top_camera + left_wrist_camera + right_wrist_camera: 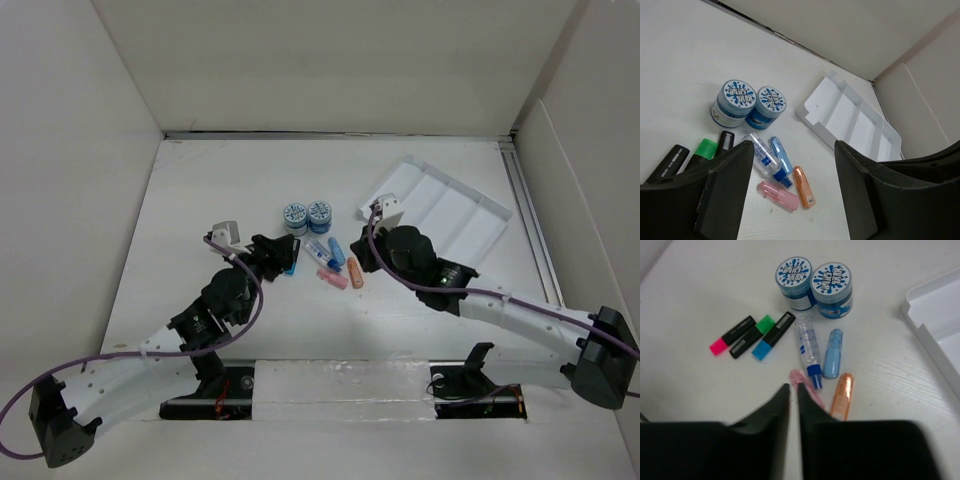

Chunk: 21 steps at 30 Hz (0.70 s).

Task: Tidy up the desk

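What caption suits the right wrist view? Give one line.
Black fingers poised above a small pink plastic tube, beside three highlighters and two round blue jars.

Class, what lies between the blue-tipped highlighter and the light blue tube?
A clear tube with a dark blue cap lies there, plain in the right wrist view.

Your left claw (794, 150) has its fingers spread wide apart. Your right claw (793, 388) is pinched to a sliver. Both arms reach inward, the left claw about level, the right tipped slightly down.
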### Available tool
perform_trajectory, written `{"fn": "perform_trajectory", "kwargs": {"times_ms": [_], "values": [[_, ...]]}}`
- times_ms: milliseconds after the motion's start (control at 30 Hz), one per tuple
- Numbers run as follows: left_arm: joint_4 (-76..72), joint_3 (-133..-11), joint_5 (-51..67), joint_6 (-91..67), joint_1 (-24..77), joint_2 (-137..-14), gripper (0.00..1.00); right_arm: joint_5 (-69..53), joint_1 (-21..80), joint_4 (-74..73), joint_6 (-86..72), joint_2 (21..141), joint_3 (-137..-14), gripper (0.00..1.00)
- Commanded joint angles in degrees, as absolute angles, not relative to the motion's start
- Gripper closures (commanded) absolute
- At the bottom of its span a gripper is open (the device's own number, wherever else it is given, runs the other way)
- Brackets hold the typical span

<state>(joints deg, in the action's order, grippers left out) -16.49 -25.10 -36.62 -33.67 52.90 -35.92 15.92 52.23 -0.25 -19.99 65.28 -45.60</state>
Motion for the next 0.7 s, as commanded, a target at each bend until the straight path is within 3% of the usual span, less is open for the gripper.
{"fn": "perform_trajectory", "kwargs": {"times_ms": [0,100,133,167,200,267,300,333,367,400,467,533,667], "values": [[-21.9,-24.4,-39.4,-30.8,53.1,-36.5,0.39,17.6,52.6,2.0,-19.9,67.4,-47.7,1.0],[-23.2,-23.9,-43.0,-30.1,53.1,-37.2,0.48,17.1,52.6,2.5,-18.7,71.4,-49.4,1.0],[-27.8,-22.1,-43.2,-27.2,53.1,-37.2,0.66,17.7,52.6,1.6,-18.4,74.8,-51.0,1.0],[-27.9,-22.1,-43.2,-27.2,53.1,-37.2,0.66,17.8,52.6,1.6,-18.4,74.8,-51.1,1.0],[-28.1,-22.0,-43.2,-26.7,53.1,-37.1,0.75,18.3,52.6,1.2,-18.4,75.8,-52.5,0.99],[-27.9,-21.8,-43.0,-26.7,53.1,-37.1,0.92,18.7,52.6,1.1,-18.2,78.0,-53.7,0.84],[-28.0,-21.5,-43.2,-26.9,53.1,-37.2,0.93,18.5,52.6,1.0,-17.6,80.0,-54.3,0.65],[-27.5,-21.1,-43.2,-27.9,53.1,-36.8,0.94,16.9,52.0,0.9,-16.8,83.1,-56.1,0.37],[-27.5,-21.1,-43.2,-27.9,53.1,-36.8,0.94,16.9,52.0,0.9,-16.8,83.1,-56.2,0.36],[-27.1,-21.0,-43.7,-27.9,53.1,-36.5,0.92,16.3,50.7,0.3,-16.6,84.2,-57.6,0.3],[-26.1,-21.0,-44.7,-29.2,53.1,-35.9,0.78,13.6,49.5,0.2,-16.3,87.8,-59.2,0.18],[-26.9,-19.5,-45.7,-30.1,52.6,-35.2,0.63,11.4,47.7,-1.8,-16.1,90.4,-62.4,0.15],[-28.4,-18.3,-44.6,-30.2,52.6,-34.5,0.53,9.8,45.2,-3.5,-14.9,96.1,-67.4,0.13]]}}
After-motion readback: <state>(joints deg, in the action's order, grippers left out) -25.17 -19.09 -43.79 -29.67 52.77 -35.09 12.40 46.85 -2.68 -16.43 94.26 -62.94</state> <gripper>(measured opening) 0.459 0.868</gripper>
